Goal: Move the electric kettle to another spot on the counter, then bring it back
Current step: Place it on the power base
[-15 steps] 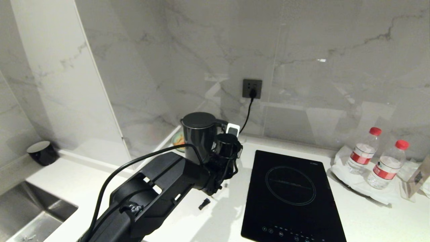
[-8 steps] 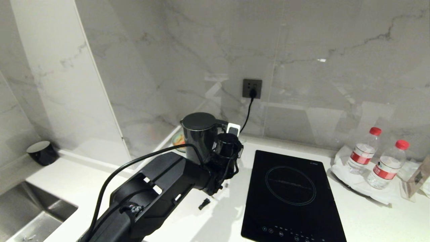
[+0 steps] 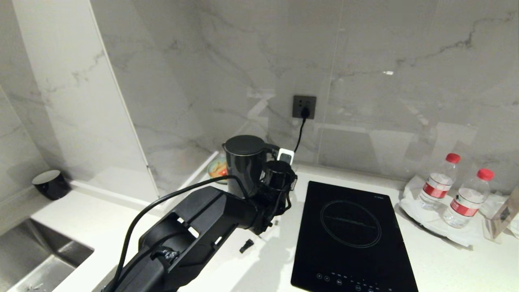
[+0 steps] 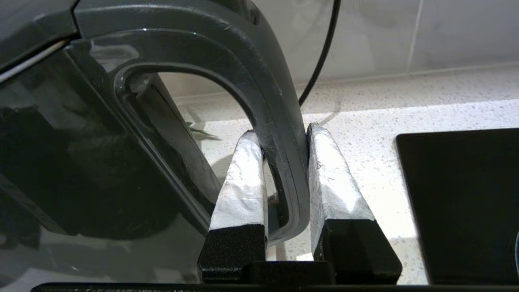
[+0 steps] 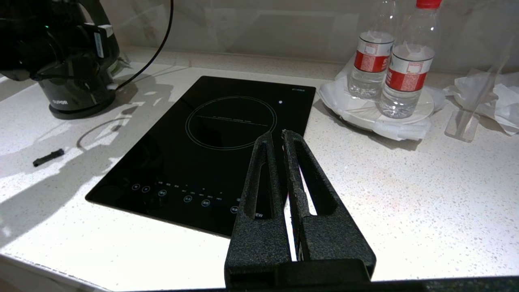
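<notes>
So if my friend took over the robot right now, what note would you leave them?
Left gripper: shut on the electric kettle, clamping its loop handle.
Right gripper: shut, empty, parked in front of the cooktop.
Kettle: at the back of the counter, left of the cooktop, near the wall socket. It is resting, not lifted.
Done: handle grasped.
Left: can't tell which leg of the move this is; release.

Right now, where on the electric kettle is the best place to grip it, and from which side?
The loop handle, from the cooktop side. It arches clear of the electric kettle, leaving a gap for one finger. The left gripper already pinches the handle's upright stretch that way.
</notes>
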`<state>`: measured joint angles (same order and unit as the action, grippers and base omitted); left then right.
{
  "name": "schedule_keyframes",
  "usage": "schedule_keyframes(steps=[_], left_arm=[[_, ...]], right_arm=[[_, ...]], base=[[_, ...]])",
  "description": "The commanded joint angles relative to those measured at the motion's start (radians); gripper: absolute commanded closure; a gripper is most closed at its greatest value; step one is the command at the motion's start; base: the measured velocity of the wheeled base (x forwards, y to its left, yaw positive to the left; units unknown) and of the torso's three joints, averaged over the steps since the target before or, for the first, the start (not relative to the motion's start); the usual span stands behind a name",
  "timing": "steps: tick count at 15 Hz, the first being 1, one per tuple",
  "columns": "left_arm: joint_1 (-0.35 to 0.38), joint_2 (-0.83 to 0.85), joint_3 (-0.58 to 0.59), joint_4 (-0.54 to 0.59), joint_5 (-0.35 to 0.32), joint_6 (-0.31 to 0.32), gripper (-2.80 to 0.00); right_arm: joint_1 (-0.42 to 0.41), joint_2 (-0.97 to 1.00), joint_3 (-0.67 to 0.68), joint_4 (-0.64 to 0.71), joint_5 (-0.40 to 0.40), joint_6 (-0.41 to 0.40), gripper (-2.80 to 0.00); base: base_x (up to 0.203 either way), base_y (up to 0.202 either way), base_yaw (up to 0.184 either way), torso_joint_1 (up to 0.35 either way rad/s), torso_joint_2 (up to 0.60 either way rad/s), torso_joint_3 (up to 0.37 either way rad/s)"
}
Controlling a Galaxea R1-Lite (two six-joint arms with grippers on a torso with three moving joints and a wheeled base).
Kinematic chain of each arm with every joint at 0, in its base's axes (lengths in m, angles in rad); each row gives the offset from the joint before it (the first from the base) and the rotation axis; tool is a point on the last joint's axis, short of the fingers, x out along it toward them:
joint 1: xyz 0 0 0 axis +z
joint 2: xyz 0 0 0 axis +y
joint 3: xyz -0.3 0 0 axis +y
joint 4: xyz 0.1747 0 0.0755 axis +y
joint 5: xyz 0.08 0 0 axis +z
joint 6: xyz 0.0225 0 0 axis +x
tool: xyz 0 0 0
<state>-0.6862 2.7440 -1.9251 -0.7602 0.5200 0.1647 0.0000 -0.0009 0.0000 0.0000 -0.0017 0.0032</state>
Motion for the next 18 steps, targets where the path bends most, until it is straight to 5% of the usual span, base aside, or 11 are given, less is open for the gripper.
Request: schedule_keyframes(steps=[1,13,14,18], left_arm=[[0.012,0.01,0.002,-0.008,0.01,-0.001,0.0],[0.011,0.0,0.015,-0.022,0.019,0.001,0.0],[0.011,0.0,0.015,-0.024,0.025,-0.002,-2.8],[0.008,-0.01,0.068,-0.067,0.031,-0.003,-2.8]], right_arm=[[0.0,0.001,0.0,0.0,0.0,0.0,0.0],[0.0,0.001,0.0,0.0,0.0,0.0,0.0],[0.0,0.001,0.0,0.0,0.0,0.0,0.0],[0.0,0.001,0.0,0.0,0.0,0.0,0.0]], base=[[0.0,0.0,0.0,0.0,0.0,0.0],[0.0,0.0,0.0,0.0,0.0,0.0],[0.0,0.0,0.0,0.0,0.0,0.0],[0.0,0.0,0.0,0.0,0.0,0.0]])
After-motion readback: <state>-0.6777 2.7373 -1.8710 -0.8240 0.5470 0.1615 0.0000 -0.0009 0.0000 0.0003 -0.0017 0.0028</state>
